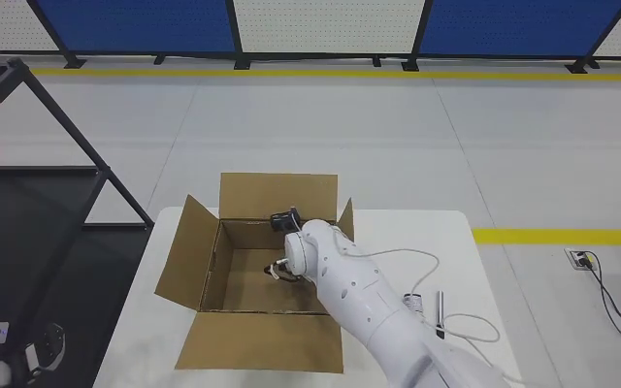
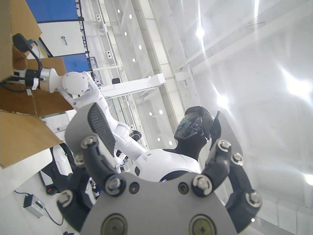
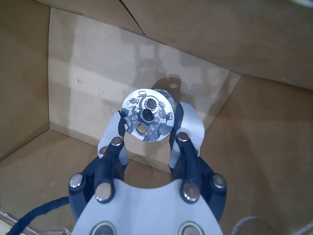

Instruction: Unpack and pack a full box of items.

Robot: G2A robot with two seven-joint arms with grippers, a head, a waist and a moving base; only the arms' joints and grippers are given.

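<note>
Right pincer (image 3: 151, 118) opening, letting go of metal spool (image 3: 146, 113), deep inside cardboard box (image 1: 184, 257) | left pincer (image 2: 159, 123) spread, empty, away from box | you: keep opening to release the spool, travel straight vertically without brushing the box.

Print on the white partition panel (image 2: 64, 40) is too small to read.

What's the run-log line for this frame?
right gripper: opening, letting go of metal spool, inside cardboard box | left gripper: open, empty, outside box | box flaps: open
</note>
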